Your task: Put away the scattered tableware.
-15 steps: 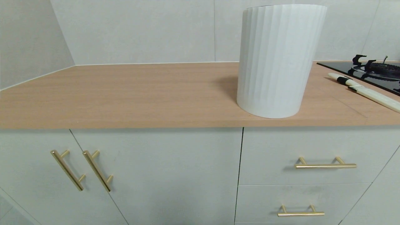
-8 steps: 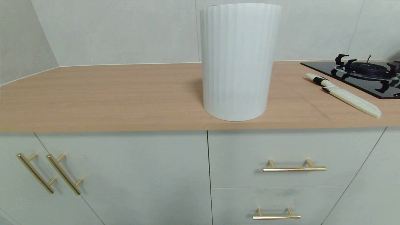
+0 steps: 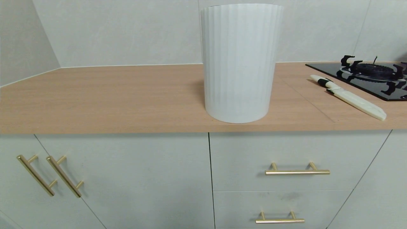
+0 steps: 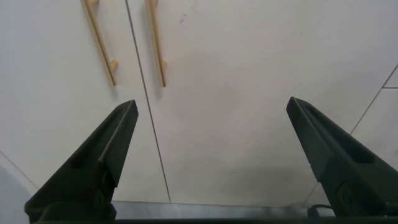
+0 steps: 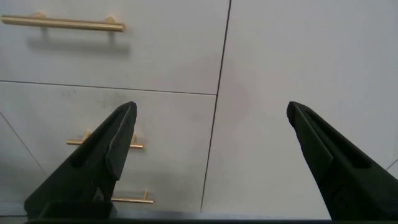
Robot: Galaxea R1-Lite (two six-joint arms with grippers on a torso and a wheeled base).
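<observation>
Here, a cream-white knife with a black band (image 3: 349,97) lies at the right of the wooden bench (image 3: 111,95), just beside the black glass hob (image 3: 365,74). It is well apart from the tall white ribbed cylindrical container (image 3: 240,63) standing upright by the bench's near edge. The left end effector (image 4: 211,104) is released, spread wide before white cabinet doors (image 4: 236,93) with brass bar handles (image 4: 155,43), and the right end effector (image 5: 210,107) is likewise released, facing white drawer fronts (image 5: 155,62).
</observation>
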